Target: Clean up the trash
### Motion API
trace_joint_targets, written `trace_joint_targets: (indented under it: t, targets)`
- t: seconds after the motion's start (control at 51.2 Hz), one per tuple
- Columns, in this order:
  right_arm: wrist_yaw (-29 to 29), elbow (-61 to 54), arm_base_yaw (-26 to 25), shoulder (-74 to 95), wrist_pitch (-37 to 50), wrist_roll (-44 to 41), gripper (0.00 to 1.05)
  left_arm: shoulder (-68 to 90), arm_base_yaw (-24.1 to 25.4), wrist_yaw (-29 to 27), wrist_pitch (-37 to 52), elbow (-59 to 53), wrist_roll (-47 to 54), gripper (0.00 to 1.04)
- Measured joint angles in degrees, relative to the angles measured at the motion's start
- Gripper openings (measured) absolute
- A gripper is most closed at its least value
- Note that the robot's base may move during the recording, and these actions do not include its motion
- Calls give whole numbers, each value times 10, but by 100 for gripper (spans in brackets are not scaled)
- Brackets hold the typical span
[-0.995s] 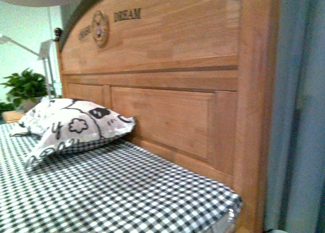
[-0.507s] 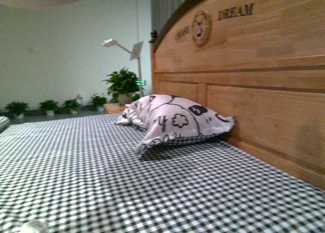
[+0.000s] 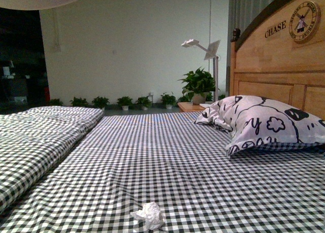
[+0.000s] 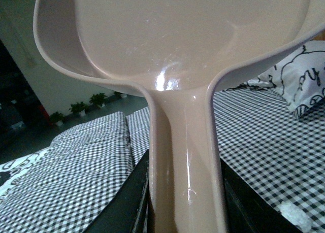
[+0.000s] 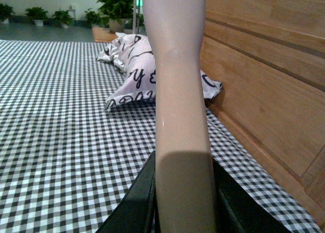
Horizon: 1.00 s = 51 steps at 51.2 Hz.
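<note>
Front view swung left since 0.5 s ago: headboard point(image 3: 284, 65) now at right edge, trash point(image 3: 149, 215) fully in view on checked sheet point(image 3: 152, 157), near centre. Above sheet, left gripper point(image 4: 184, 192) clamps dustpan point(image 4: 188, 50) by its handle; right gripper point(image 5: 183, 192) clamps beige handle point(image 5: 177, 91)

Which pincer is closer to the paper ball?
Left, probably: the paper ball lies near the left pincer's dustpan in its wrist view; the right pincer, gripping a beige handle by the headboard, doesn't see it.

A beige dustpan point(image 4: 188, 40) rises from the left gripper point(image 4: 185, 212), above the checked sheet point(image 4: 76, 182). A beige handle point(image 5: 180, 91) stands in the right gripper point(image 5: 183, 212). Beyond it a printed pillow point(image 5: 129, 70) leans against the wooden headboard point(image 5: 264, 65), with potted plants point(image 5: 114, 2) farther off.
</note>
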Motion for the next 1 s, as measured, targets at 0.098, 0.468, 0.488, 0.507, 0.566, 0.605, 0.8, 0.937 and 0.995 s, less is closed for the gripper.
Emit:
trace_joint_targets:
  t: [0.098, 0.468, 0.488, 0.507, 0.566, 0.605, 0.8, 0.937, 0.995]
  targets:
    - [5, 0, 0, -1, 0, 0, 21, 0, 0, 3, 0, 0, 0, 28]
    - [10, 0, -2, -2, 0, 0, 21, 84, 80, 101, -397, 136, -37, 28]
    - [10, 0, -2, -2, 0, 0, 21, 97, 94, 112, -407, 142, -22, 28]
    - [9, 0, -2, -2, 0, 0, 21, 105, 103, 120, -412, 146, -13, 28]
    - [8, 0, -2, -2, 0, 0, 21, 126, 127, 145, -425, 157, 25, 28]
    - [8, 0, -2, -2, 0, 0, 21, 138, 140, 160, -435, 164, 52, 28]
    - [8, 0, -2, -2, 0, 0, 21, 183, 177, 214, -452, 173, 187, 28]
    - [8, 0, -2, -2, 0, 0, 21, 218, 203, 225, -457, 177, 306, 28]
    - [8, 0, -2, -2, 0, 0, 21, 234, 216, 224, -457, 179, 342, 28]
